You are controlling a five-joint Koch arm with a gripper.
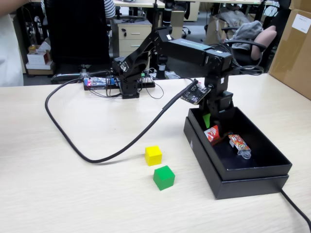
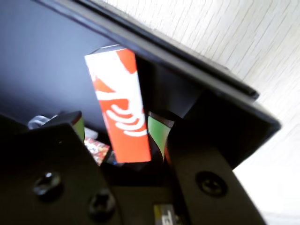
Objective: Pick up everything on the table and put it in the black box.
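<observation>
Wrist view, red-and-white packet (image 2: 119, 105) between pincer (image 2: 119, 136) pads, not gripped, inside black box (image 2: 201, 79)

The black arm (image 1: 194, 51) reaches over the table (image 1: 58, 184) and down into the black box (image 1: 252, 172). The box sits near the right edge of the table. The gripper (image 1: 214, 132) is low inside the box, by its left wall, with the red-and-white packet (image 1: 212, 135) at its tip. An orange wrapper (image 1: 239, 144) lies on the box floor. The yellow cube (image 1: 153, 155) and the green cube (image 1: 164, 177) sit on the table just left of the box, close together.
</observation>
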